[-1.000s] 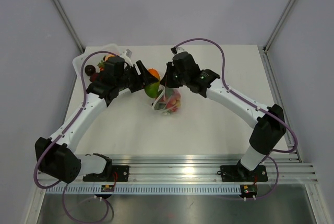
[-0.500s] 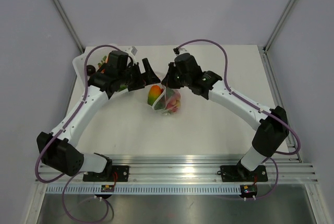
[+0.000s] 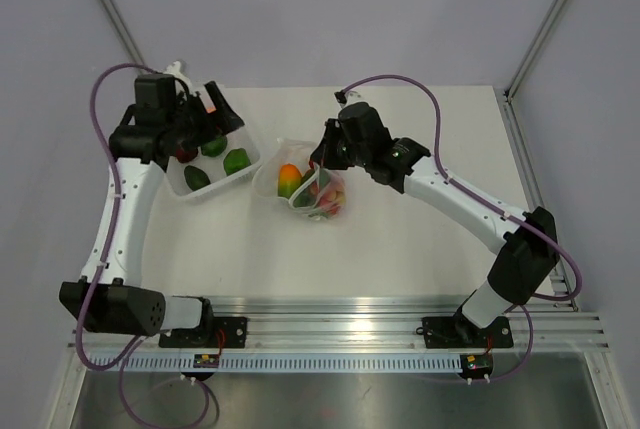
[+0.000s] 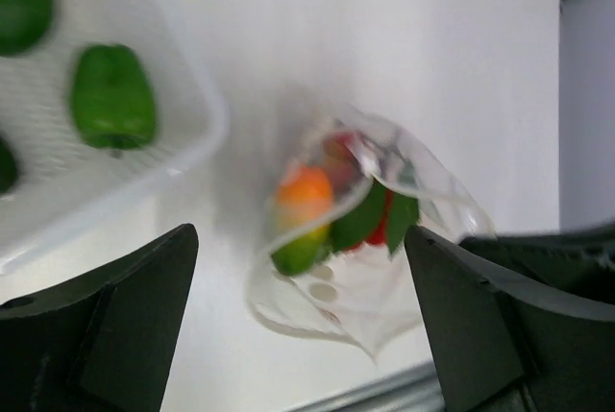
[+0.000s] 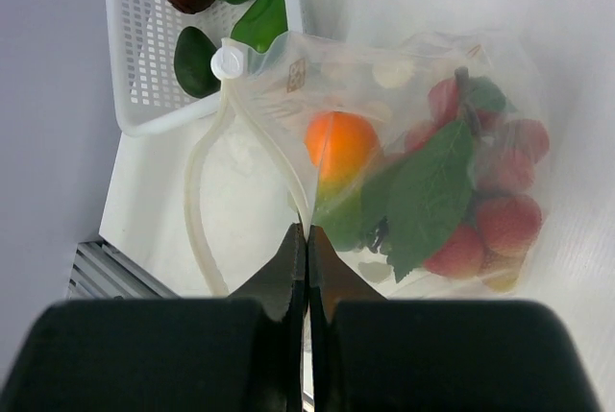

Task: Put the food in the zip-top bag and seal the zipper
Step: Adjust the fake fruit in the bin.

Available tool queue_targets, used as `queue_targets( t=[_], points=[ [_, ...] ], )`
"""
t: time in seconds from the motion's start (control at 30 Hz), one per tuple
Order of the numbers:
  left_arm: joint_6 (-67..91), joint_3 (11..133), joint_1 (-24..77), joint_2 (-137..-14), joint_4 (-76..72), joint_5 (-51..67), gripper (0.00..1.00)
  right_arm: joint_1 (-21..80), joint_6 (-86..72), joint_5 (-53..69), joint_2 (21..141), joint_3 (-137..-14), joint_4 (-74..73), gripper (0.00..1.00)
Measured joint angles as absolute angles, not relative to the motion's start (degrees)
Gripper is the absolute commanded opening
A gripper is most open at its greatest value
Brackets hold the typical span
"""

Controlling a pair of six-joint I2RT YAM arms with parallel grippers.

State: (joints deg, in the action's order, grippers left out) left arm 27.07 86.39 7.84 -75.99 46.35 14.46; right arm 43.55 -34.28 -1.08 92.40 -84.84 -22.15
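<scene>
A white perforated plastic tray (image 3: 218, 189) sits at the far left of the pale counter (image 3: 400, 249), well apart from the ribbed metal rail (image 3: 340, 311) along its near edge.

Robotics lab cell, white desk (image 3: 400, 249) walled by grey panels (image 3: 320, 9) on aluminium struts (image 3: 112, 21), left arm (image 3: 118, 214) and right arm (image 3: 455, 199) with purple cables (image 3: 400, 78) bolted to an aluminium rail (image 3: 340, 317) at the near edge.
</scene>
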Motion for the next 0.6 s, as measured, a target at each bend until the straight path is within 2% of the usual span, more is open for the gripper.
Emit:
queue_targets(
  t=[0.1,0.23,0.4,0.6],
  points=[
    [25.6,90.9,1.3,-78.2,48.9,9.4,0.9,43.5,-34.3,-1.0,92.2,-84.2,-22.0,0.0],
    [24.9,95.7,-0.5,-87.3,49.7,4.2,0.89,43.5,-34.3,-1.1,91.9,-83.0,-21.2,0.0],
    [25.1,95.9,-3.6,-100.2,50.3,-2.4,0.84,43.6,-34.1,-1.0,91.9,-82.9,-20.8,0.0],
    [26.2,100.5,-6.9,-111.4,51.2,-5.4,0.89,43.6,-33.7,-1.1,91.9,-82.9,-20.8,0.0]
  ],
)
